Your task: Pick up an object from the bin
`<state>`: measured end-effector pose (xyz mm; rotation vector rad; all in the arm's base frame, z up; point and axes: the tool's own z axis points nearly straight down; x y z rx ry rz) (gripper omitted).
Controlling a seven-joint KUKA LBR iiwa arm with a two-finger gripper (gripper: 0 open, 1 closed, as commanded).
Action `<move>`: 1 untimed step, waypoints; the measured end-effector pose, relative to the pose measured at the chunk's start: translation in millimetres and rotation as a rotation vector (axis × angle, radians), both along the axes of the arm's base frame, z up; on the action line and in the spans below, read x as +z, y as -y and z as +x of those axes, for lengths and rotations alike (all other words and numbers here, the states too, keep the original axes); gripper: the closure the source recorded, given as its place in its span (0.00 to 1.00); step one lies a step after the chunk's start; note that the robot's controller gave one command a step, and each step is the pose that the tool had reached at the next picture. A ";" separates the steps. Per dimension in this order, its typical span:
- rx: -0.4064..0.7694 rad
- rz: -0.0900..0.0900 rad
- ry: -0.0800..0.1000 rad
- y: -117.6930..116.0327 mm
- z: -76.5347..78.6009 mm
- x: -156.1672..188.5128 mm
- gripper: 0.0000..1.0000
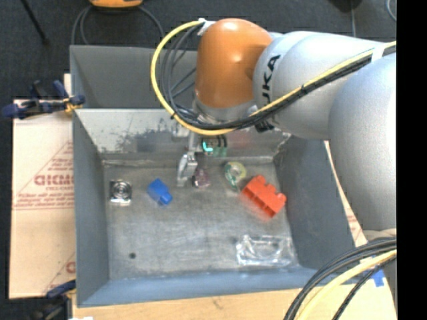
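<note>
My gripper (185, 171) hangs low over the back middle of the bin, under the arm's orange cover. Right beside it on the bin floor lies a small purplish translucent piece (201, 179); whether it is touched I cannot tell. A greenish clear ring-shaped thing (234, 174) lies a little to the right of that. A small blue block (159, 192) sits to the gripper's lower left.
A red-orange toy brick (264, 196) lies at the right. A shiny metal fitting (120, 192) is at the left, and a clear plastic piece (264, 250) sits near the front right corner. The arm covers the bin's back right part.
</note>
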<state>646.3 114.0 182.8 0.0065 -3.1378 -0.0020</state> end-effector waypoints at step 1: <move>0.140 0.000 0.013 -19.5 -6.0 -97.5 0.00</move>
